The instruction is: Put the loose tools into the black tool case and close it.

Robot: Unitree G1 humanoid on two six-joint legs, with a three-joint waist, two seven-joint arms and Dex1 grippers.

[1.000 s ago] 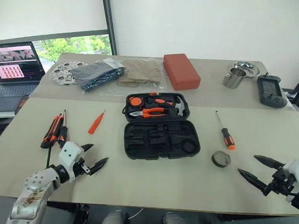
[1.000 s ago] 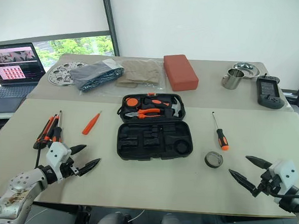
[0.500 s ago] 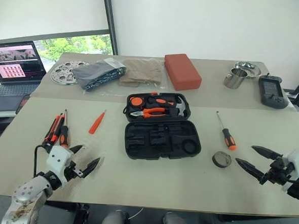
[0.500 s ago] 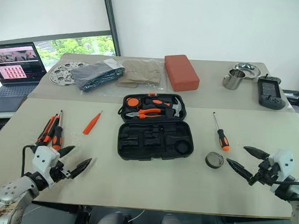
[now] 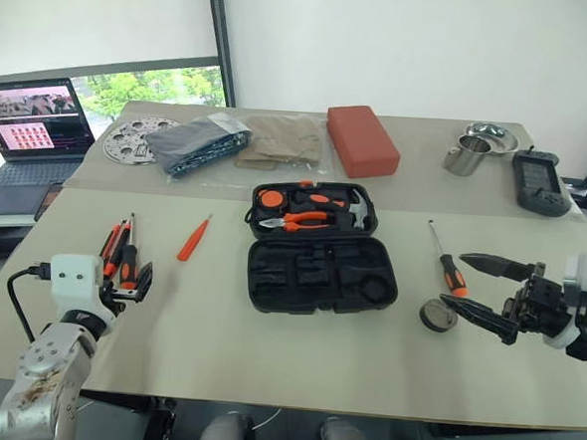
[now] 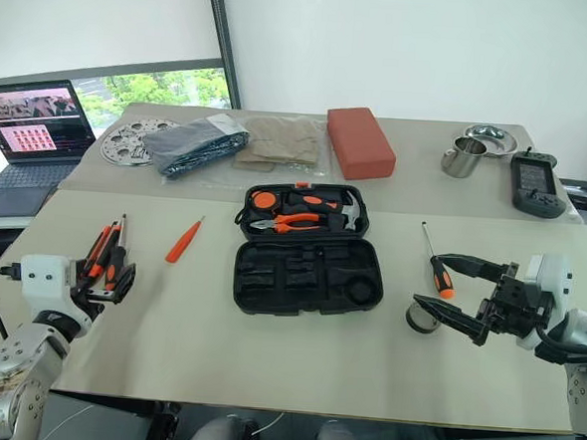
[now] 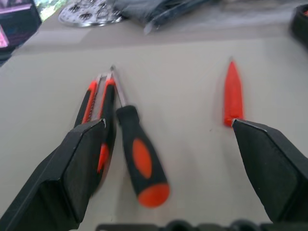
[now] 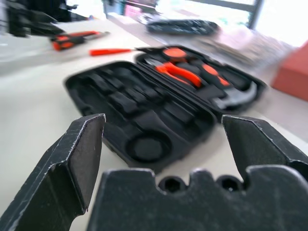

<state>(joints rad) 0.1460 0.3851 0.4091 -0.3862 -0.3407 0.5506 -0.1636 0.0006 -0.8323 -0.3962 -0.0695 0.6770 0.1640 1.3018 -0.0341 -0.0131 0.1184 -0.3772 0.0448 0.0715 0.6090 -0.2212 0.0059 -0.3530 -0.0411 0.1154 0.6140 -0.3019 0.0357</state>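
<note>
The black tool case lies open mid-table; its far half holds pliers and a hammer, and its near half shows bare slots. At the left lie several orange-and-black tools and a slim orange driver. My left gripper is open just short of them, one finger by the knife, the other near the orange driver. At the right lie a screwdriver and a grey tape roll. My right gripper is open over them, pointing toward the case.
Across the back stand a red block, a steel cup, a metal bowl and a black handheld device. Bagged fabric and a perforated metal disc lie back left, with a laptop beyond the left edge.
My left gripper has swung left and turned to face the tool cluster. My right gripper has risen and moved left, up to the tape roll and screwdriver. Both stayed open.
</note>
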